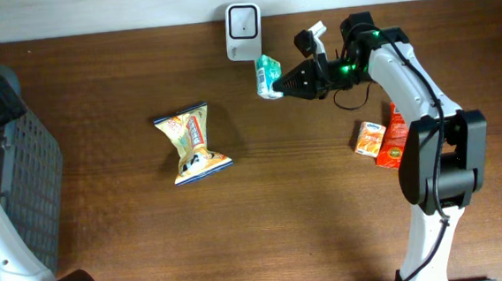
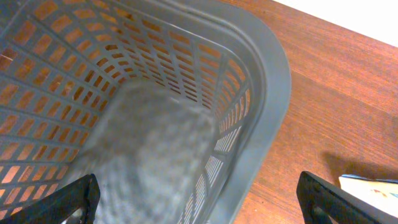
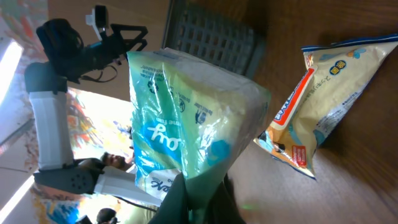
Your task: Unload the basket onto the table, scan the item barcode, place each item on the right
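Observation:
The item, a green-and-blue plastic packet (image 1: 268, 75), hangs above the table just below the white barcode scanner (image 1: 243, 21) at the back edge. My right gripper (image 1: 284, 85) is shut on the packet's lower edge; the right wrist view shows the packet (image 3: 186, 118) rising from the pinched jaws of that gripper (image 3: 202, 186). My left gripper (image 2: 199, 202) is far off at the left, open over the grey basket (image 2: 273, 81), with nothing between its fingers (image 2: 62, 202).
A yellow snack bag (image 1: 194, 144) lies mid-table, also seen in the right wrist view (image 3: 323, 81). A small orange carton (image 1: 369, 138) and a red packet (image 1: 396, 135) lie beside the right arm's elbow. The grey basket (image 1: 23, 174) fills the left edge.

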`<state>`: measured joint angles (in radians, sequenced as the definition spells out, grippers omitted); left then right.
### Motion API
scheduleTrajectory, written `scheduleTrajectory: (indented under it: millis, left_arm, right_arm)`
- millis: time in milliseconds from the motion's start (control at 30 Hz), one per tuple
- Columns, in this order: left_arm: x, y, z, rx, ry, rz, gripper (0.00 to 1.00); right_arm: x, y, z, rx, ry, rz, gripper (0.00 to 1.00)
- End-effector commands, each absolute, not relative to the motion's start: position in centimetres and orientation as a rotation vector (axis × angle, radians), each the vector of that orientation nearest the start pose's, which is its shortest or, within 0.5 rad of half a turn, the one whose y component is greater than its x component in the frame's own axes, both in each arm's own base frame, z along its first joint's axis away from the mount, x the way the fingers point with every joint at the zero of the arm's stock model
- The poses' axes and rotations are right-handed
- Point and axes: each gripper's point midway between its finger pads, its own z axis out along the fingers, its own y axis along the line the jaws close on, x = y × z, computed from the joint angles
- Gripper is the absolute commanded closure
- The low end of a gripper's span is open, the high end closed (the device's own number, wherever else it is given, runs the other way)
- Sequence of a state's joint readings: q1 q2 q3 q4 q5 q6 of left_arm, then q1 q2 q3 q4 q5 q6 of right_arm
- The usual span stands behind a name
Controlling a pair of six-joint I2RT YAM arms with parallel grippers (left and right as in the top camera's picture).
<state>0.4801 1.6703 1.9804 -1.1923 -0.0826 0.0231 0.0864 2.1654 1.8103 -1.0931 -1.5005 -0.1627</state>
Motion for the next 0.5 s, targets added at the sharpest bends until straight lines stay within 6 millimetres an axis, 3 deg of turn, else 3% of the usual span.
scheduleTrajectory:
  millis: [0, 133, 233, 333, 467]
  left_arm:
    - [36.2, 20.6, 32.0, -0.581, 2.404, 0.329, 0.01]
    - [36.2, 20.6, 32.0, -0.581, 2.404, 0.329, 0.01]
    - [36.2, 20.6, 32.0, -0.581, 2.404, 0.329, 0.01]
    - [36.2, 20.6, 32.0, -0.581, 2.405, 0.329, 0.01]
    - [36.2, 20.6, 32.0, -0.581, 2.404, 0.329, 0.01]
  right_arm:
    - [41.0, 20.7, 23.5, -0.398, 2.104, 2.09, 0.96]
    - [41.0, 20.6, 23.7, -0.409, 2.109, 2.07, 0.96]
    - [40.9, 20.7, 23.6, -0.447, 2.182, 1.948, 0.96]
    - [41.2, 20.4, 23.4, -0.445, 2.422, 1.59, 0.96]
    - [42.0, 19.4, 26.1, -0.526, 2.576, 1.012, 0.96]
